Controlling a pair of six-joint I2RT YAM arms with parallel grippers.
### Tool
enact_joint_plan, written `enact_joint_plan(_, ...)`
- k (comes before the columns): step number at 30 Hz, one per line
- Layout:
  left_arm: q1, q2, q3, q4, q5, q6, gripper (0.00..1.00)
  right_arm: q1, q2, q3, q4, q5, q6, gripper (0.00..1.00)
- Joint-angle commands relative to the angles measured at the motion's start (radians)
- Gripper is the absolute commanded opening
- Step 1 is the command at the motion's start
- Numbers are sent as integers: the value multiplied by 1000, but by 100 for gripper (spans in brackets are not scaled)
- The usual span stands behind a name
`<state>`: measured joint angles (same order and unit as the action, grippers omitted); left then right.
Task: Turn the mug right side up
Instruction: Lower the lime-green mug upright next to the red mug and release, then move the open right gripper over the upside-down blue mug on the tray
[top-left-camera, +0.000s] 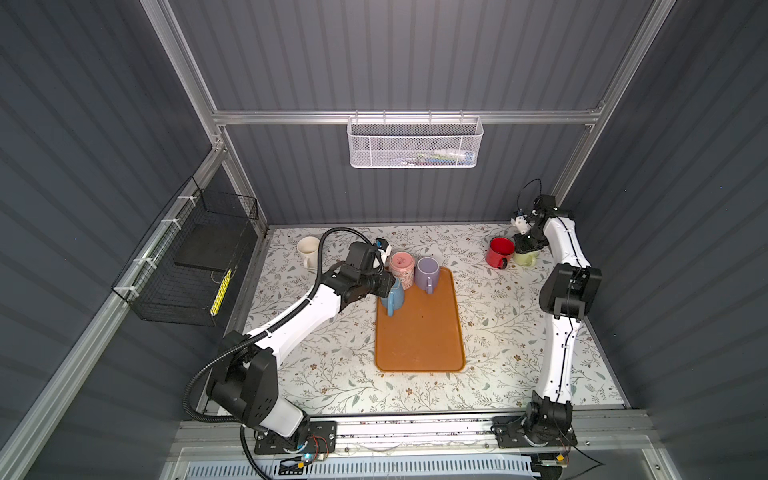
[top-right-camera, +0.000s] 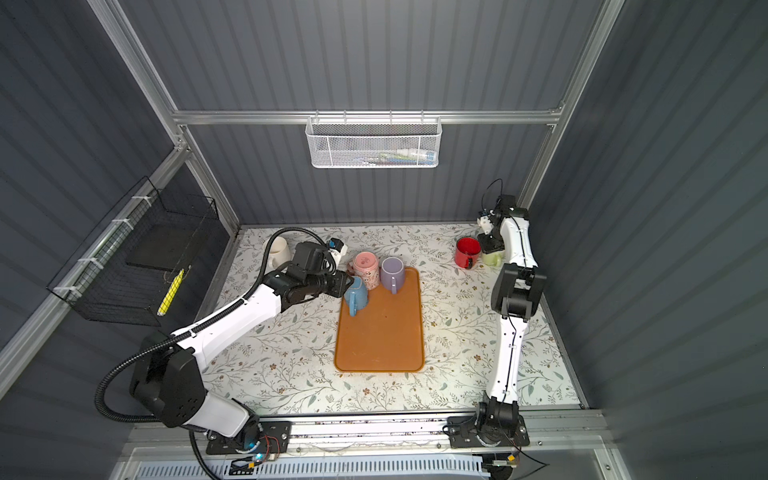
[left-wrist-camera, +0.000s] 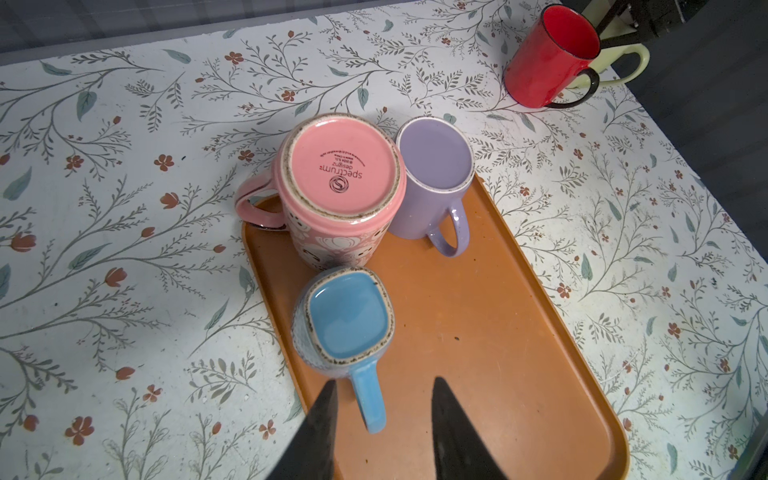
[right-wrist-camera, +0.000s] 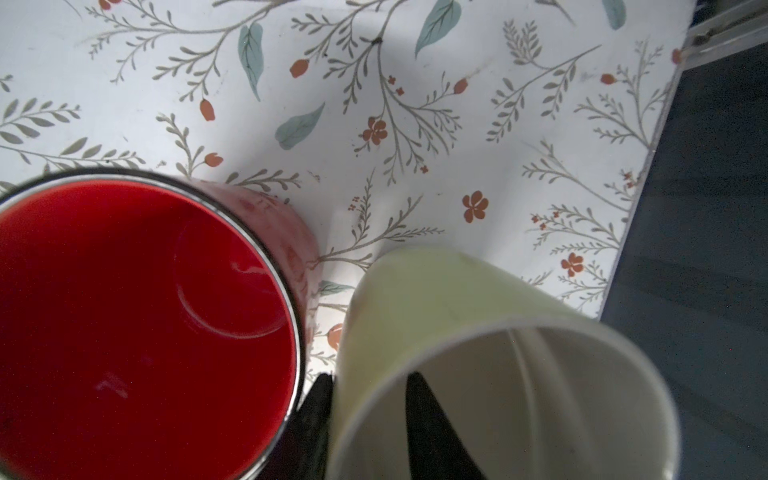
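Left wrist view shows three mugs bottom-up at the far end of the orange tray (left-wrist-camera: 519, 374): the blue mug (left-wrist-camera: 347, 320) nearest, with the pink mug (left-wrist-camera: 340, 170) and the purple mug (left-wrist-camera: 432, 166) behind it, those two touching side by side. Off the tray on the worktop (top-left-camera: 498, 332), the red mug (top-left-camera: 500, 251), the pale yellow mug (top-left-camera: 527, 259) and a cream mug (top-left-camera: 307, 247) all stand mouth-up. So I'd judge the job about half done, with the three on the tray left to flip and the blue one looking like the next.

The left arm reaches forward from its base to the tray's far left corner, wrist well above the tray and tilted about halfway down, pointed at the blue mug. The left fingers (left-wrist-camera: 328, 399) are spread, still above and short of the blue mug; nothing is gripped.

The right arm stretches to the far right corner of the worktop, wrist bent down over the pale yellow mug, which stands just beside the red one. The right fingers (right-wrist-camera: 424, 407) straddle that mug's wall, one inside the mouth and one outside. They sit loose around the wall, not pinching it.
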<state>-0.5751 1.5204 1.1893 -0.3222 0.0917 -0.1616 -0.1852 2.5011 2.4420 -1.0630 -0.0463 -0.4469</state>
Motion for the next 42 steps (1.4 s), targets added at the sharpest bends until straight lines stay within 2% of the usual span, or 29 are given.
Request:
enact_joint_plan(1, 0, -49, -10, -18, -15, -8, 38, 12, -58, 11, -10, 6, 16, 37)
enact_joint_plan(13, 0, -104, -29, -30, -33, -28, 39, 22, -124, 9, -9, 4, 34, 43)
enact_joint_plan(18, 4, -149, -51, -36, -66, -38, 40, 40, -223, -24, 18, 23, 88, 48)
enact_joint_plan(20, 14, -177, -81, -26, -79, -57, 44, 59, -280, -56, 36, 43, 128, 50)
enact_joint_plan(23, 36, -223, -129, -11, -81, -90, 50, 104, -403, -178, 98, 55, 205, 52)
enact_joint_plan(29, 78, -309, -219, -3, -82, -118, 53, 259, -715, -638, 385, 137, 349, 54)
enact_joint_plan(35, 108, -390, -282, -19, -95, -117, 56, 369, -842, -774, 369, 152, 486, 56)
enact_joint_plan(37, 113, -414, -305, -20, -99, -118, 57, 420, -898, -874, 401, 194, 512, 57)
enact_joint_plan(42, 125, -448, -337, -30, -125, -118, 63, 518, -1018, -1063, 473, 166, 630, 60)
